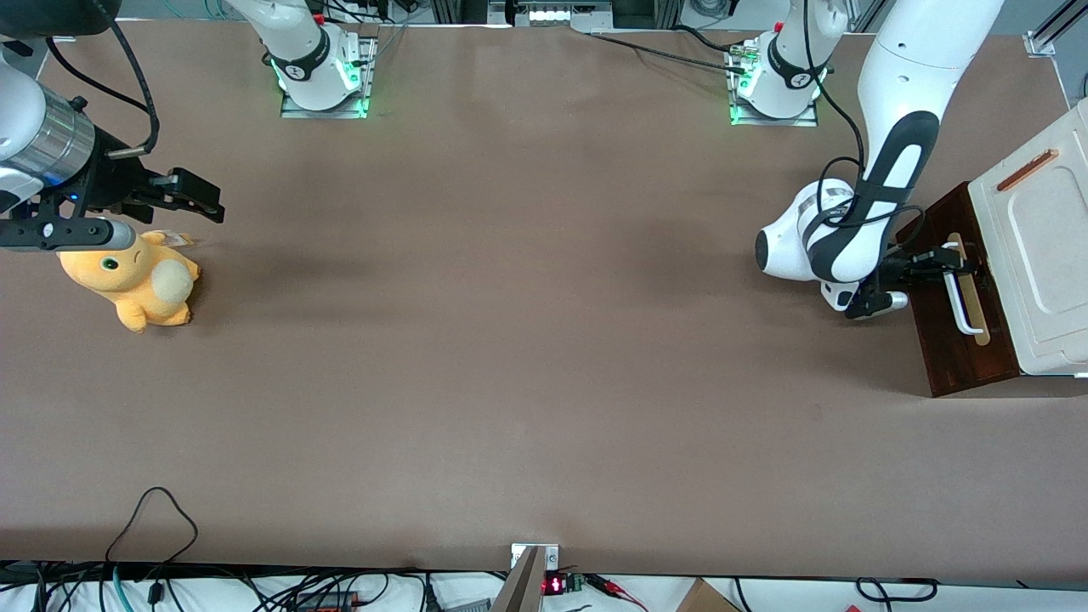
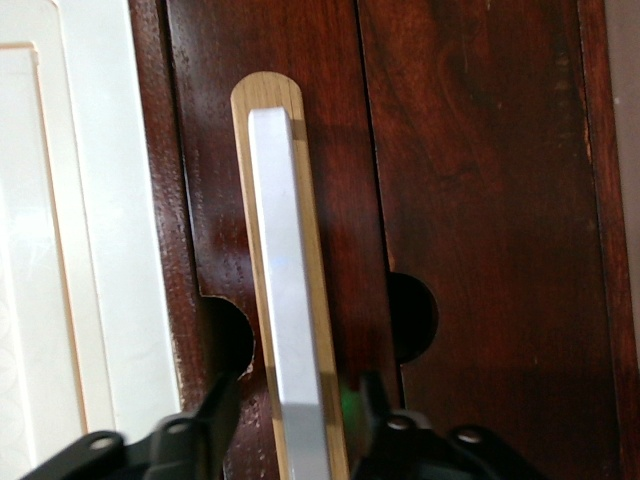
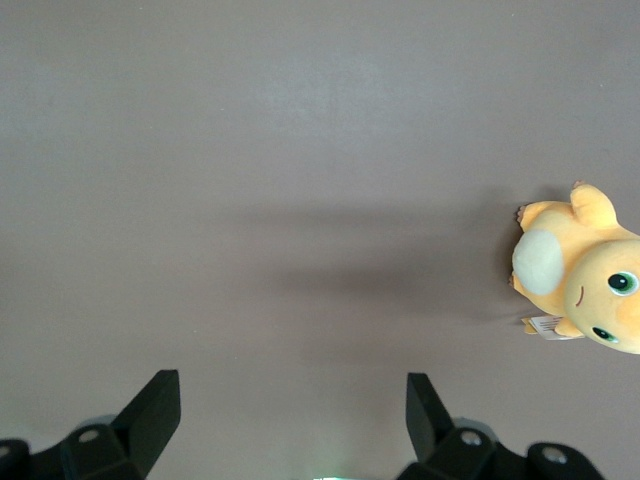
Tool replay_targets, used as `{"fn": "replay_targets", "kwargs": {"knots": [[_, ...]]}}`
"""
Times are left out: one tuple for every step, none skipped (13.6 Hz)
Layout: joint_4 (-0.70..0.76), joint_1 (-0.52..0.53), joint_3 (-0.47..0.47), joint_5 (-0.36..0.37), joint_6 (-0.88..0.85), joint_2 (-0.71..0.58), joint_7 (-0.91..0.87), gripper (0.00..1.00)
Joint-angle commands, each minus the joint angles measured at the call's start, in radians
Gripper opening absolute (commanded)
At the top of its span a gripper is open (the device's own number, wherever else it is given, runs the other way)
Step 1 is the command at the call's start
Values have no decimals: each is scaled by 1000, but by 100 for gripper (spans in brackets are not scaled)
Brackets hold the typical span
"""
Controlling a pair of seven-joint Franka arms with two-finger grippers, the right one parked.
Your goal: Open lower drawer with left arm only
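The left arm [image 1: 884, 161] reaches down at its own end of the table, and its gripper [image 1: 959, 259] sits right at the handle [image 1: 962, 293] of the lower drawer [image 1: 952, 340]. From the wrist camera the fingers [image 2: 215, 415] stand spread, one on each side of the white bar [image 2: 285, 300] and its pale wood strip [image 2: 325, 330] — straddling it, not yet pinching. So the gripper is released, nothing held.

The drawer front itself is straight ahead of the gripper, dark brown, and looks flush with the panel beside it; I judge it closed, or very nearly. The cabinet's white top [image 1: 1041, 246] lies just past the gripper, away from the arm's body.

The step in hand, as I read it, is the grasp: the approach looks finished and the bar is between the fingers near one end of its length. Next the fingers need to close firmly on the bar, then the arm has to draw straight back along the drawer's slide — any sideways pull, gripping this far off-centre, could skew the drawer and make it bind.

A plush toy [image 1: 132, 280] lies well away, toward the parked arm's end.
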Motion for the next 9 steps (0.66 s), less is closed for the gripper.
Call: {"fn": "replay_targets", "kwargs": {"knots": [[19, 8, -2, 26, -7, 15, 21, 39], [19, 8, -2, 26, -5, 15, 21, 33], [19, 8, -2, 26, -5, 15, 21, 31], [25, 11, -2, 26, -5, 15, 22, 31], [32, 15, -2, 26, -5, 20, 22, 31], [32, 17, -2, 26, -5, 21, 22, 31], [32, 17, -2, 26, -5, 21, 22, 30], [33, 19, -2, 26, -5, 21, 22, 27], [33, 19, -2, 26, -5, 21, 22, 25]]}}
